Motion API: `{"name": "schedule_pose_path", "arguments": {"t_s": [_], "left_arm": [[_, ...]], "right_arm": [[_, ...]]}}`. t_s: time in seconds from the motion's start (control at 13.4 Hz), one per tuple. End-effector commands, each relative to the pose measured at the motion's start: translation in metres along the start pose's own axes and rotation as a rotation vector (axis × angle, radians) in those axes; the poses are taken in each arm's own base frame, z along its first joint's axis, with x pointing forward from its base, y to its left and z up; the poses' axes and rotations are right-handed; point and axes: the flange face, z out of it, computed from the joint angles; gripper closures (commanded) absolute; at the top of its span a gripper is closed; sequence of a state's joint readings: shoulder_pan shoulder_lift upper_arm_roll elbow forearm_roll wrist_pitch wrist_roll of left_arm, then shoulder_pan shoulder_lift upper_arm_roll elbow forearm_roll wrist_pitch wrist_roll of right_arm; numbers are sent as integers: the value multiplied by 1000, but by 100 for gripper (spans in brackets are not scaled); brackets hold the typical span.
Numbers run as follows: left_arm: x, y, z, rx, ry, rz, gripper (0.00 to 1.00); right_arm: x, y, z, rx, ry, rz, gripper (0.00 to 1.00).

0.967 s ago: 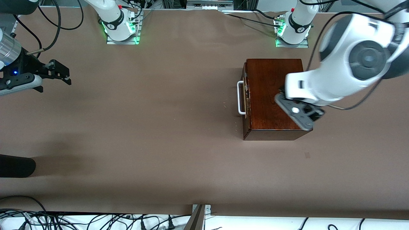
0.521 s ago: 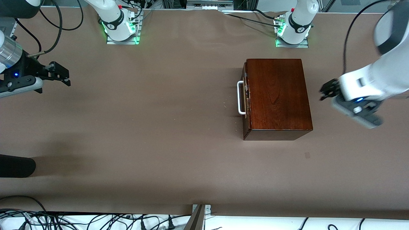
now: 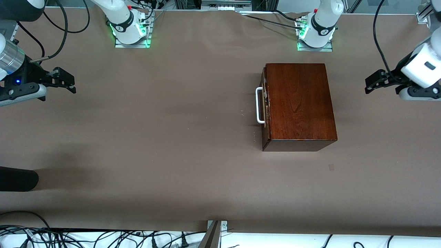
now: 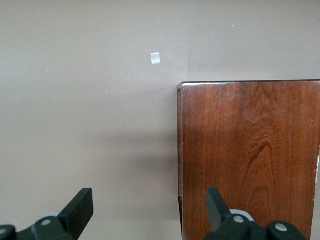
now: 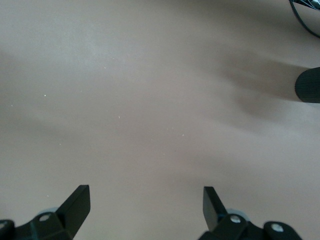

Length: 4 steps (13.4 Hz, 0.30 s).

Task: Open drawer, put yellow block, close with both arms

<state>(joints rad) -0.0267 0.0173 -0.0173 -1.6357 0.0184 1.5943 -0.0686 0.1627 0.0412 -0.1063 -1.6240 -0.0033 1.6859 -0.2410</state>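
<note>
A dark wooden box (image 3: 298, 105) sits on a brown table (image 3: 155, 137), toward the left arm's end. Its drawer (image 3: 264, 103) looks shut, or nearly so, the white handle (image 3: 259, 105) facing the right arm's end of the table. No yellow block shows in any view; whether it lies inside the drawer cannot be told.

The left gripper (image 3: 373, 82) hangs over bare table at the left arm's end, beside the box and apart from it, fingers (image 4: 80, 207) spread wide and holding nothing. The right gripper (image 3: 65, 81) waits over the table's other end, well apart from the box, jaws fully spread and empty too.

My reading: if the drawer has yet to be opened, the right gripper should come to the handle square-on, close around the bar's middle and pull straight along the drawer's travel, while the left gripper steadies the box so it does not slide. If the block is already in, little remains but a check that the drawer front sits flush.

No readable brand, label or writing is visible. A small pale square patch (image 4: 155, 58) lies on the table near the box, blank as far as can be seen.
</note>
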Motion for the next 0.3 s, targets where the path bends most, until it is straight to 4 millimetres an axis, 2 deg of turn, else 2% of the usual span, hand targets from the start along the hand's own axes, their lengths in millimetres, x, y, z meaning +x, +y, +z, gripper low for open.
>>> {"name": "schedule_pose_path", "arguments": {"t_s": [0.0,0.22], "left_arm": [[-14,-5,-9,-14,30,-34,0],[-14,-5,-9,-16,31,-42,0]], "right_arm": [[1,1,-6,-11,-7,6,0],[1,1,-6,-10,-6,8,0]]}}
